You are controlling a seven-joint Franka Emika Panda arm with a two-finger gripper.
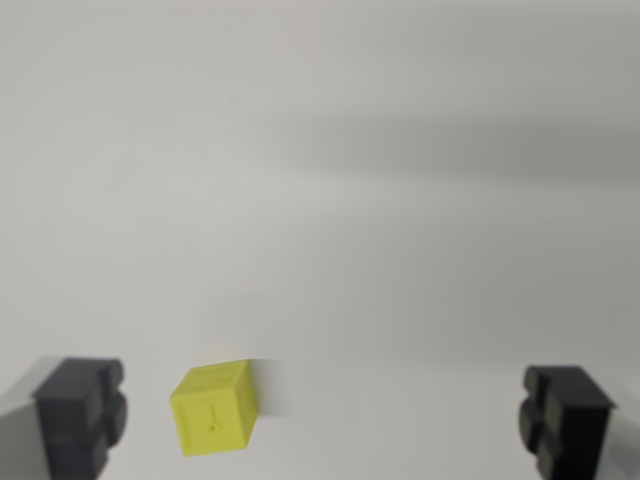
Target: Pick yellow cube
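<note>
White plain surface (320,200) fills the wrist view. Gripper (325,420) has its jaws spread wide, holding nothing. Yellow cube (214,408) sits between the fingers, near the finger at the wrist view's left. Grasping and lifting are not yet done.

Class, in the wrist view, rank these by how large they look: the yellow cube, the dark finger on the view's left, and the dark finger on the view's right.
1. The two dark plastic tool fingers, the view's left and right, look alike, both cut by the frame edge, so unranked.
2. Small yellow plastic cube, slightly smaller. The fingers sit nearer the camera, so true sizes stay unsure.
</note>
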